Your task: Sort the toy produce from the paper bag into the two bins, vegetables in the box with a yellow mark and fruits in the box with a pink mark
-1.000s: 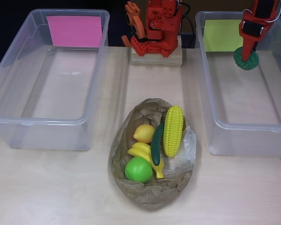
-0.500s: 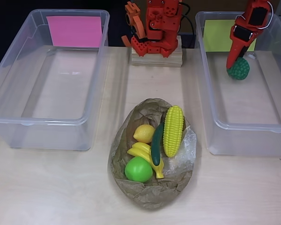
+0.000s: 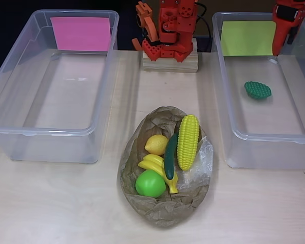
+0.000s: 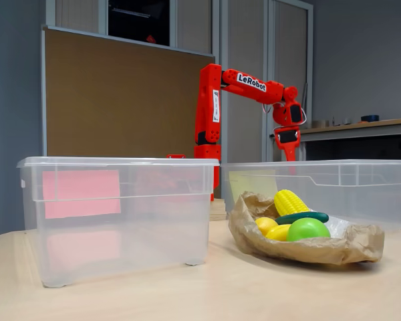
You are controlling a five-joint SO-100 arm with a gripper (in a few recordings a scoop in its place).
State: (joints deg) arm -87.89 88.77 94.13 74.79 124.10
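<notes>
Now I see green bumpy vegetable (image 3: 257,90) lying loose on floor of right bin (image 3: 229,119), one with yellow mark (image 3: 246,38), toward its far half. Gripper (image 3: 277,48) raised above bin's far right corner, well apart from vegetable, holding nothing; fingers apart. Paper bag (image 3: 157,208) sits near centre of table (image 3: 66,203), holding corn (image 3: 188,141), cucumber (image 3: 171,155), lemon (image 3: 156,145), banana (image 3: 155,165), green apple (image 3: 150,183). Left bin (image 3: 5,127) carries pink mark (image 3: 81,33).

overhead: looks down at a slant | fixed: low, table-level, seemingly front-on | shared: paper bag (image 3: 165,168), both bins
</notes>
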